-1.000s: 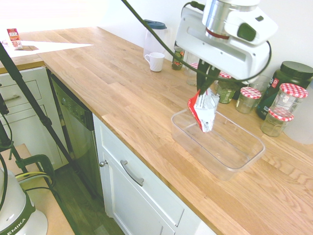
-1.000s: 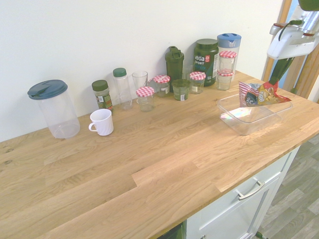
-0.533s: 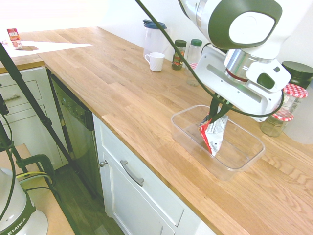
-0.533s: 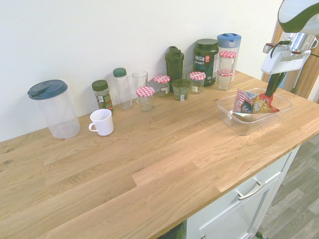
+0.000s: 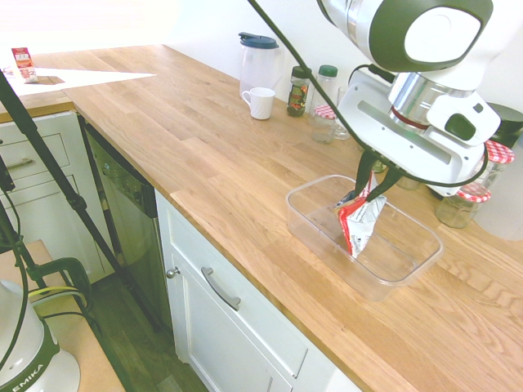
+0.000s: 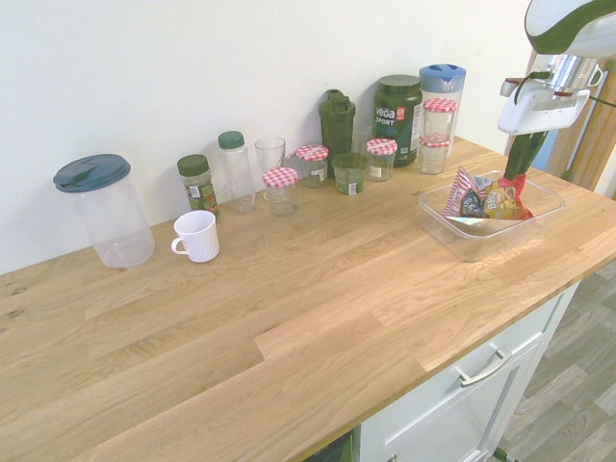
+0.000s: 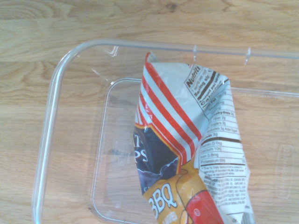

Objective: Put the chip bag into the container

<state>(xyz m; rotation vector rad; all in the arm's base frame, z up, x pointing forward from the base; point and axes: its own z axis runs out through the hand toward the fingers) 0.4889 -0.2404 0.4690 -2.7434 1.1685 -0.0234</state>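
The chip bag (image 5: pixel 357 224), red and silver-white foil, stands tilted inside the container (image 5: pixel 325 247), its lower end on the tub's floor. The clear rectangular tub sits on the wooden counter near the front edge. My gripper (image 5: pixel 374 184) hangs right over the bag's top edge, its fingers spread slightly apart with the crumpled top between them. From the other side, the chip bag (image 6: pixel 484 199) leans in the container (image 6: pixel 472 237) below the gripper (image 6: pixel 518 175). The wrist view shows the chip bag (image 7: pixel 187 154) with its striped side and label, lying across the container (image 7: pixel 46 140).
Jars with red-checkered lids (image 5: pixel 490 157) and a dark green canister (image 6: pixel 397 117) stand close behind the tub. A white mug (image 6: pixel 197 236), a lidded clear pitcher (image 6: pixel 104 210) and small bottles line the wall. The counter's front edge runs just beside the tub.
The gripper came down with the bag from above the tub into it. Its fingers, pinched together before, now stand slightly apart, and the bag rests on the tub floor.
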